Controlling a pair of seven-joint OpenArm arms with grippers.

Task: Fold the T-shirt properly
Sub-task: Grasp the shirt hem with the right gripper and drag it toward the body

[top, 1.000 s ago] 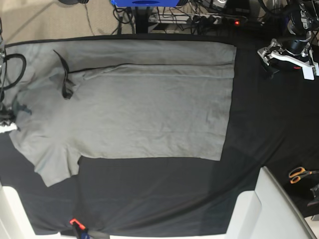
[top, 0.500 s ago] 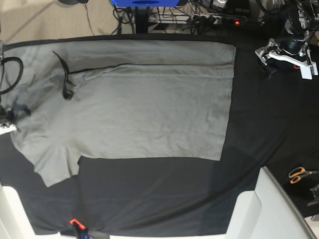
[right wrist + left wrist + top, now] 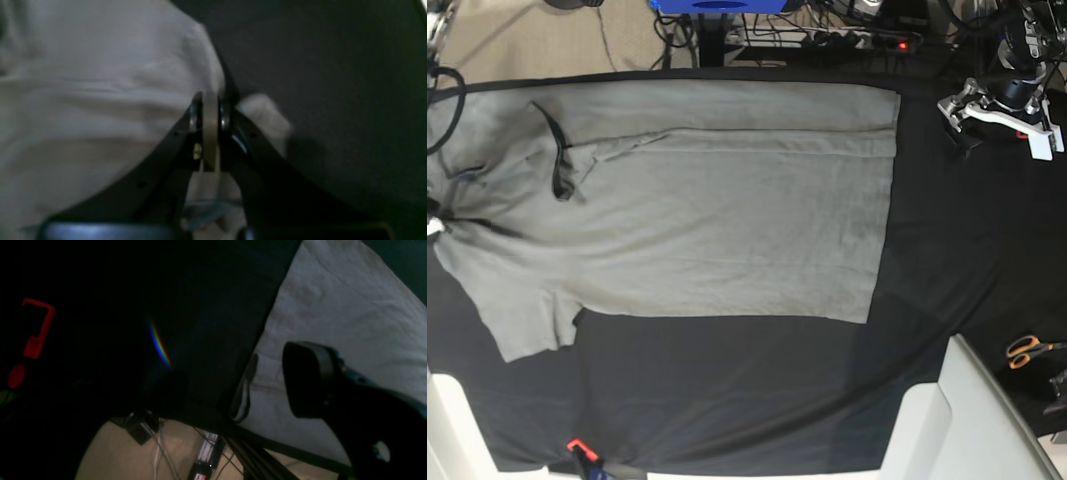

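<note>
The grey T-shirt point(image 3: 727, 200) lies spread on the black table cloth point(image 3: 947, 250), collar point(image 3: 557, 155) to the left, hem to the right, far side folded in. My right gripper point(image 3: 433, 226) is at the left edge, shut on a fold of the shirt's shoulder point(image 3: 100, 83); the wrist view shows cloth pinched between the closed fingertips of the gripper point(image 3: 210, 100). My left gripper point(image 3: 960, 118) hovers over bare cloth beyond the hem's far corner, open and empty. One finger point(image 3: 310, 380) shows above the shirt's corner point(image 3: 333, 306).
Orange-handled scissors point(image 3: 1027, 350) lie at the right edge. White bins point(image 3: 947, 420) stand along the front and right. A red clamp point(image 3: 577, 447) sits at the front left. Cables and a power strip point(image 3: 857, 38) lie on the floor behind the table.
My right gripper has pulled the shirt's shoulder and sleeve leftward, lifting that side off the table. The left gripper has barely moved.
</note>
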